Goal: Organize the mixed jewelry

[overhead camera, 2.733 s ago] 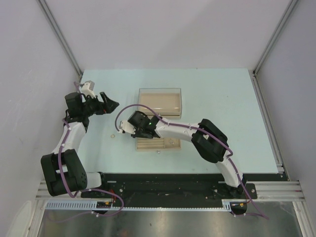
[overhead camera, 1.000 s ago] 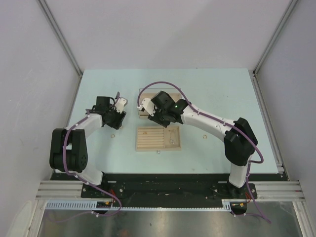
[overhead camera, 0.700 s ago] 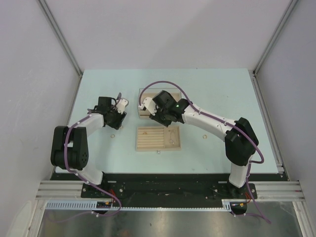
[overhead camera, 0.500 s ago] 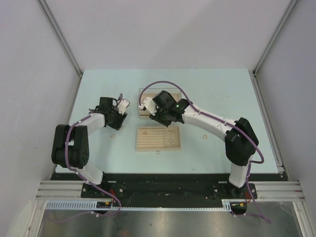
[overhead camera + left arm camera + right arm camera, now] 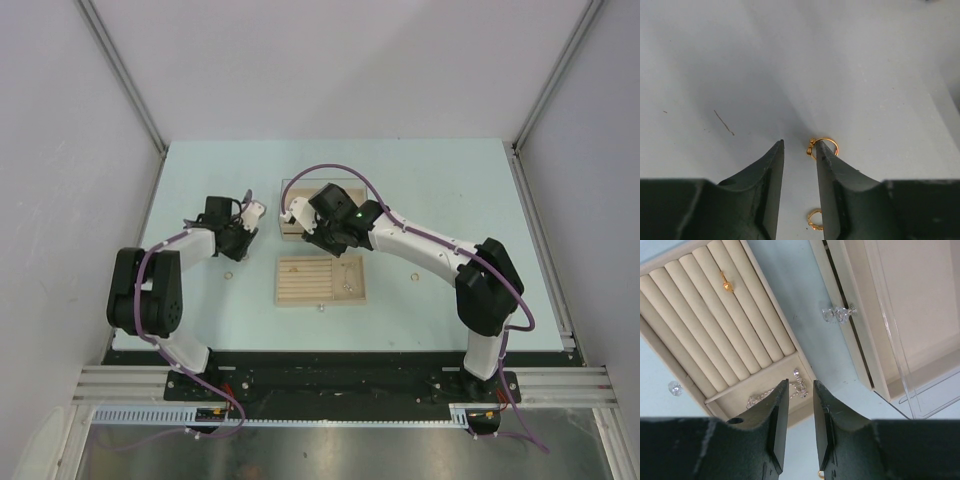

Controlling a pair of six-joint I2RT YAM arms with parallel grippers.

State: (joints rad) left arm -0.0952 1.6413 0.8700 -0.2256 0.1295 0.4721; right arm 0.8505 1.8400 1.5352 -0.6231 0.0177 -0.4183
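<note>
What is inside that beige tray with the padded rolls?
In the tray, a small gold piece sits between two rolls and a silvery chain lies in the end compartment. The right end effector covers part of that compartment, so anything beneath is hidden.

A gold ring [image 5: 831, 140] is partly hidden behind the left claw [image 5: 799, 144]. The silver chain [image 5: 757, 401] runs behind the right claw [image 5: 800, 383]. The clear box [image 5: 910, 315] is cut off.

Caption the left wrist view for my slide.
Left gripper, jaws slightly apart, one gold ring beside a fingertip, a second ring nearer the camera.
</note>
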